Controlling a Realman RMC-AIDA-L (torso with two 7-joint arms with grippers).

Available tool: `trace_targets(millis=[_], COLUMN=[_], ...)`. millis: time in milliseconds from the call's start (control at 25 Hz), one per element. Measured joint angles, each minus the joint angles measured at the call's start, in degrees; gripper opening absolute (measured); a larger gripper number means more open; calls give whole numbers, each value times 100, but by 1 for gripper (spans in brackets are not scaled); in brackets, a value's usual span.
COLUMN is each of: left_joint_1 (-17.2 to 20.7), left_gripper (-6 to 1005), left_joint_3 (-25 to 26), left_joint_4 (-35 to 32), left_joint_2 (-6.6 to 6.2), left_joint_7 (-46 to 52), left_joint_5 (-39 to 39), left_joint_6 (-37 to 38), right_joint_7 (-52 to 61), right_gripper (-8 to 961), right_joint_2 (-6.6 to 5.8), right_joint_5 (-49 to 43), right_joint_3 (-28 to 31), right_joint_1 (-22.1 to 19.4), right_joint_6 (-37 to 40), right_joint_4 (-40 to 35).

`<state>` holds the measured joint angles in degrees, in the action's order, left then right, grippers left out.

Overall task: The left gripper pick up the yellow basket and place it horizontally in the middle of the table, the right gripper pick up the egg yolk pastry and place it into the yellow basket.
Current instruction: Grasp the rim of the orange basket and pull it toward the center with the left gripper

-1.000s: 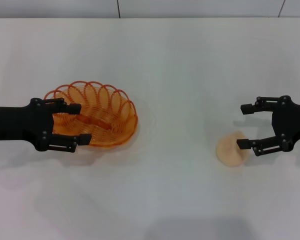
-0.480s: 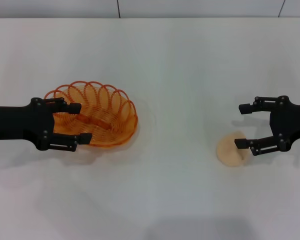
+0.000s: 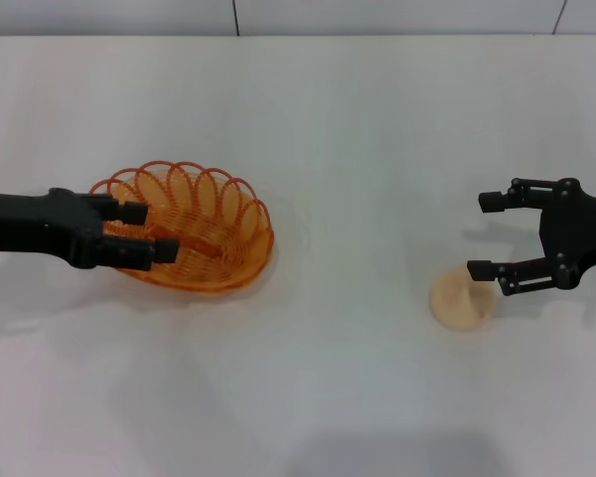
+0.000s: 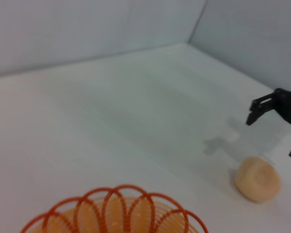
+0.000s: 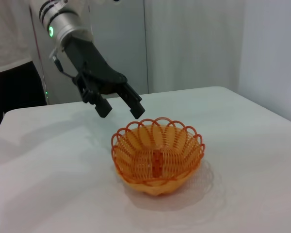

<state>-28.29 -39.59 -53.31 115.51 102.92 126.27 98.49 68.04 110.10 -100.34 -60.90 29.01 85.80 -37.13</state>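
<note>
The yellow basket [image 3: 211,231] stands upright on the white table [image 3: 338,129] at the left; it also shows in the right wrist view [image 5: 157,158] and at the edge of the left wrist view [image 4: 117,213]. My left gripper [image 3: 147,231] is open, its fingers over the basket's left rim; the right wrist view shows this gripper [image 5: 120,104] held just above the rim, apart from it. The egg yolk pastry [image 3: 461,299] lies on the table at the right and shows in the left wrist view [image 4: 257,178]. My right gripper [image 3: 482,237] is open and empty, its near finger just over the pastry's far edge.
The table's far edge meets a grey wall [image 3: 278,15] at the back. A person in a white top [image 5: 9,53] stands beyond the table's far side in the right wrist view. Bare tabletop [image 3: 358,258] lies between the basket and the pastry.
My left gripper has turned and shifted over the basket's left rim, its fingers now showing closer together. My right gripper has moved slightly away from the pastry. The basket and the pastry have not moved.
</note>
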Motion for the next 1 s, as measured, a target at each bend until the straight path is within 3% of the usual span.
trace_targets(millis=[120,320,480,720,1000], left_joint_1=[-27,-259,-580,-1053,-1411], left_gripper=[822,812,805,794,780], left_joint_3=[-40,-57,-78,-93,-143], left_joint_4=[-376,-722,-839,-763,-102], left_joint_2=[17,-131,-247,-241,-187], left_joint_7=[742,2297,3181,3664,3715], left_joint_5=[163,639,1449,2666,3050], left_joint_6=[110,132,-13,-417,-1011], right_joint_7=[-62,-96,-125,-198,-249], right_gripper=[872,872,872,872,872], right_joint_2=[48,115,137,204,226], right_joint_5=[-2,-8,-1,-11,-1], right_joint_3=[0,0,-1,-1,-1], right_joint_1=[-62,-132,-139,-124,-140], right_joint_6=[-14,2,9,-9,12], right_joint_4=[-85,-218,-251,-284,-317])
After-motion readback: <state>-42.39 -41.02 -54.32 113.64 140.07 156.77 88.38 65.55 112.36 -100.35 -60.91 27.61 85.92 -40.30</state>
